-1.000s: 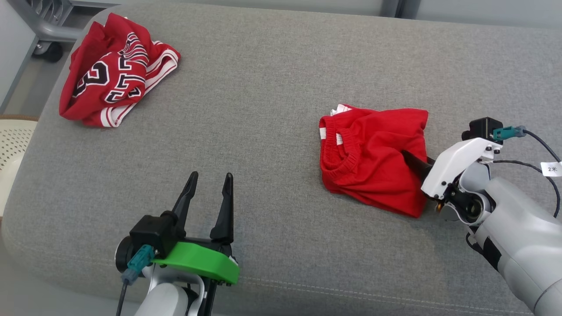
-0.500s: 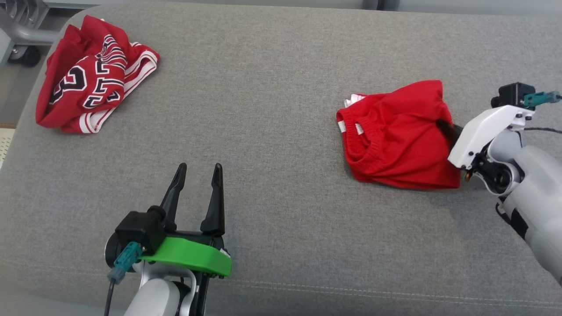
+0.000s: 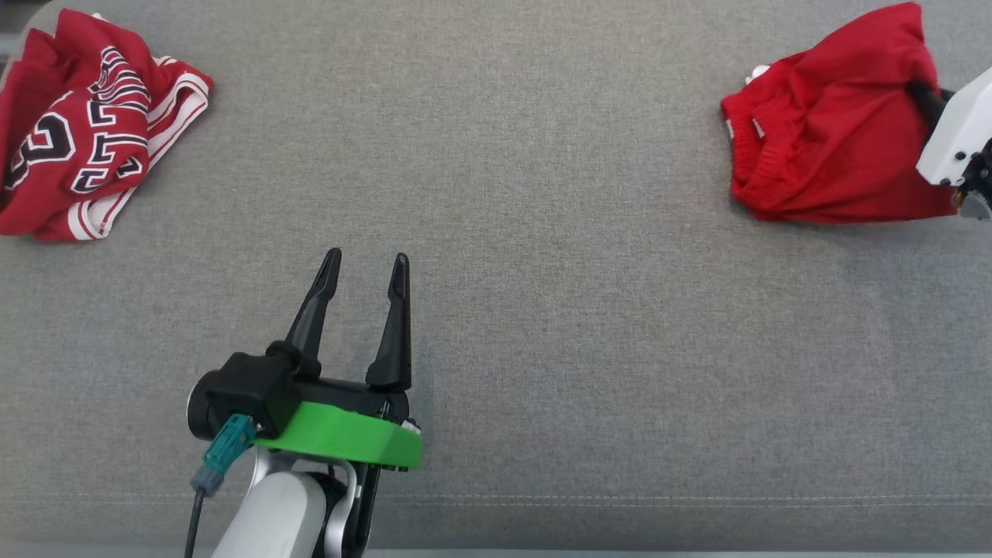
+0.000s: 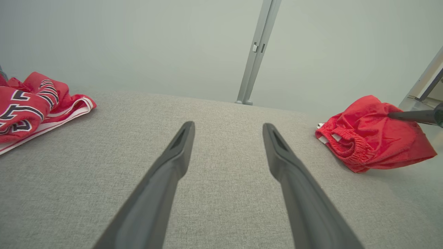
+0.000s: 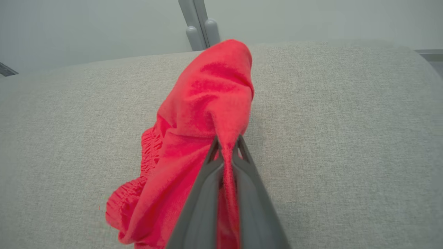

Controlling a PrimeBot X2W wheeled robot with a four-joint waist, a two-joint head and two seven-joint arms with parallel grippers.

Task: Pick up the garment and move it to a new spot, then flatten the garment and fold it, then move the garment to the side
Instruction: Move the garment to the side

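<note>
Claws first: left claw (image 3: 366, 256) (image 4: 228, 126), near-left of the grey cushion (image 3: 504, 232), fingers spread wide with nothing between them, tips pointing toward the far side. It hovers over bare fabric, clear of both garments.

Entries, left to right:

1. Jersey (image 3: 85, 147) (image 4: 27, 103). Red, with white trim and black-and-white numerals, crumpled in a heap. It sits at the far-left corner of the cushion, and its left side runs past the head view's edge. Well apart from the left claw.

2. Open ground. A broad stretch of bare grey cushion lies between the jersey and the red shorts, from the far edge to the stitched seam along the near edge. The left claw stands at its near-left part.

3. Metal post (image 4: 254, 52) (image 5: 199, 20). Grey and upright, behind the cushion's far edge against a pale wall.

4. Red shorts (image 3: 821, 147) (image 4: 373, 138) (image 5: 204, 114). The task garment, bunched, with the elastic waistband facing left. It sits at the far right of the cushion. Its lower folds rest on the fabric and its right part is drawn up into a peak.

5. Right claw (image 3: 918, 87) (image 4: 391, 114) (image 5: 227, 140). Fingers are pinched tight on a fold at the right side of the red shorts, with cloth squeezed between the tips. Bare cushion continues to its right as far as the rounded far-right corner seen in the right wrist view.
</note>
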